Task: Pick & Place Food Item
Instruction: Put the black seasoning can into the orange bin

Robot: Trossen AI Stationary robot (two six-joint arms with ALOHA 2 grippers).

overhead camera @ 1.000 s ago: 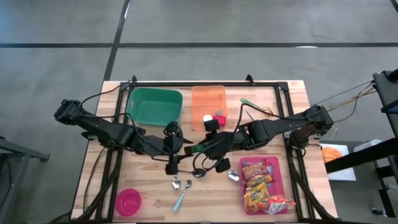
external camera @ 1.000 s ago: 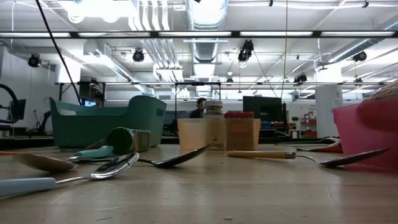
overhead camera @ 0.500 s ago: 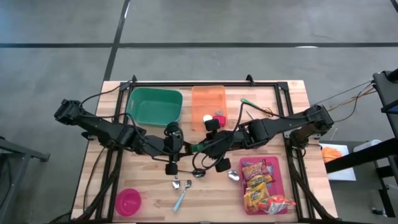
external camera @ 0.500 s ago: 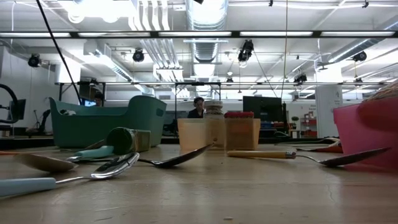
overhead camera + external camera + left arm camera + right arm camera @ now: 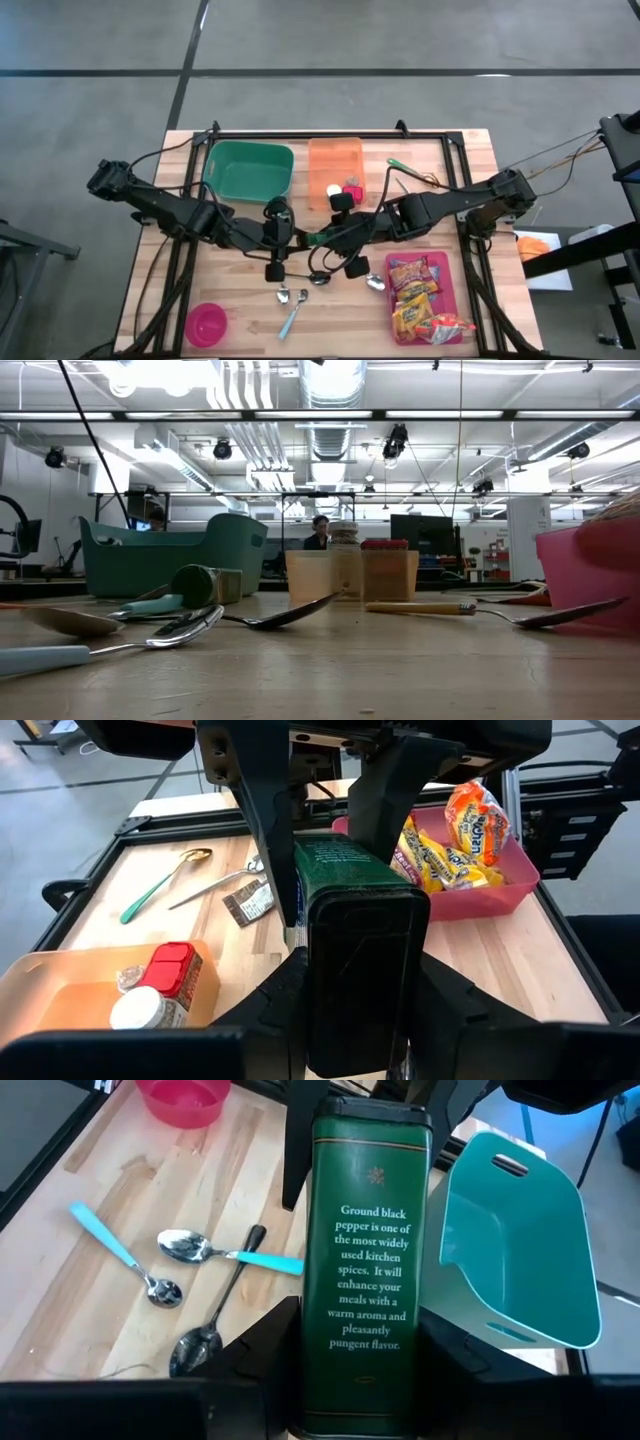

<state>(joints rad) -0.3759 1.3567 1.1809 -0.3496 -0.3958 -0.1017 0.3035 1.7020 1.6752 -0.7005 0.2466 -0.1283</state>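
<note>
A wooden slatted desk (image 5: pixel 250 300) with a black metal frame stands on a grey concrete floor (image 5: pixel 330 40) crossed by dark seams. Two dark arms reach in from either side and meet near the middle of the desk, where both hold a green ground black pepper tin (image 5: pixel 368 1260) between them. The left end effector (image 5: pixel 290 238) is clamped on one end of the tin, and the right end effector (image 5: pixel 332 236) is clamped on the other end, so the tin hangs well above the wood between them. Toward the back of the desk sit a teal bin (image 5: pixel 248 170) and, beside it, an orange tray (image 5: pixel 333 160) holding small spice jars (image 5: pixel 346 188). At the front right a pink tray (image 5: pixel 455 290) is filled with bright snack packets (image 5: pixel 416 300). A small pink bowl (image 5: pixel 206 324) rests at the front left corner. Several spoons (image 5: pixel 293 303) lie loose on the wood in front of the arms, one with a light blue handle, and a green-handled spoon (image 5: pixel 400 165) lies near the back right. From desk height, the room behind is a large workshop with bright ceiling strip lights (image 5: pixel 320 415), exposed ducts and a person (image 5: pixel 319 532) far off in the background.
</note>
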